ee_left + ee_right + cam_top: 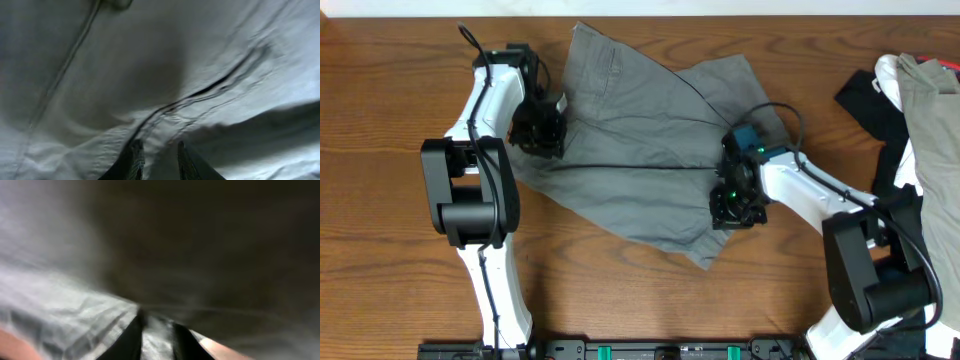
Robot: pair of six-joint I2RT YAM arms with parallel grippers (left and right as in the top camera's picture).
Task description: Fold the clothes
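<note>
In the middle of the desk [380, 100] lie the shorts [640, 150], spread out flat but rumpled, one leg reaching toward the far edge and the rest slanting down toward the near right, where a corner of cloth ends in a point. A stitched pocket seam shows on the far part. The left pincer [545, 140] is down on the shorts' left edge. In the left wrist view its two dark fingers [132, 160] stand a little apart with the grey cloth [150, 75] beyond them, so it is not clenched on the shorts; a dark crease runs away from the fingers across the fabric. The right pincer [735, 210] is down on the right side of the shorts, near their lower right edge. In the right wrist view, which is blurred, its fingers [127, 340] nearly meet, with a pale fold of the cloth [65, 305] caught between them, so it is grasping the shorts; bare brown desk shows just beside them at the bottom of that picture. The two pincers are well apart, one at each side of the garment. At the right end of the desk, apart from the shorts, sits a pile of other clothes: a black piece [865, 100], a white one [890, 70] and a beige one [935, 110] on top.
</note>
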